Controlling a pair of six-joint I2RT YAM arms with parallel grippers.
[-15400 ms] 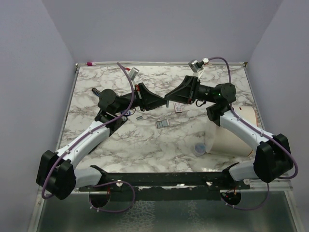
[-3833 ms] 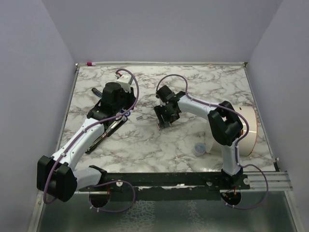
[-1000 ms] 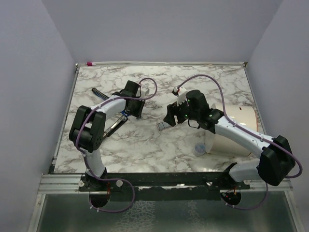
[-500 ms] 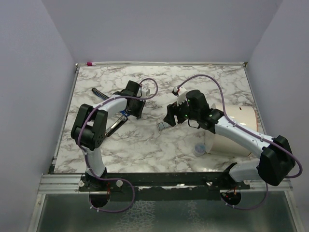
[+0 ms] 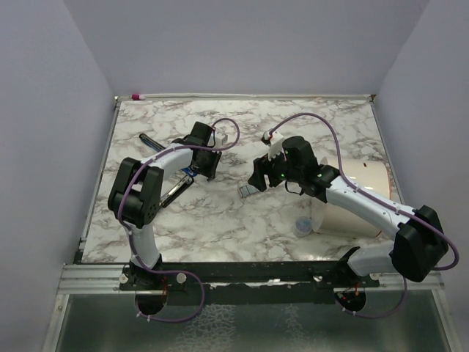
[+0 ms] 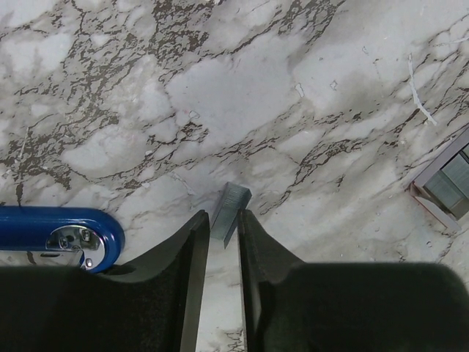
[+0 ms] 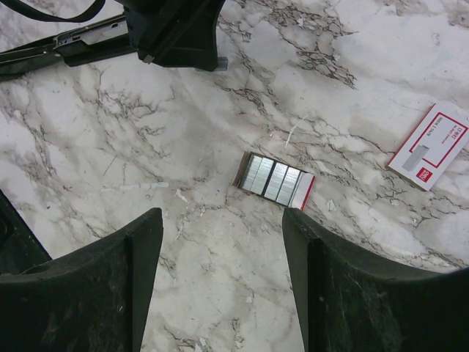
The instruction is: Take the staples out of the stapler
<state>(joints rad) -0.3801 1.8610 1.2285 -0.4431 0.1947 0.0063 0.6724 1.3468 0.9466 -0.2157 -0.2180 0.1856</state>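
Your left gripper [image 6: 223, 217] is the nearer one. Its fingers are almost together, open a little around the near end of the staples [image 6: 236, 198], a short strip low over the marble table [image 6: 242, 88]. The strip's long axis runs on from the fingers, away from the wrist. Your right gripper [image 7: 222, 220] hangs wide apart and empty above the staple box [image 7: 272, 178], off to the strip's side.

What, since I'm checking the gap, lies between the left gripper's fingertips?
A short staple strip, its near end between the left gripper's fingertips on the marble table; the left wrist view shows it.
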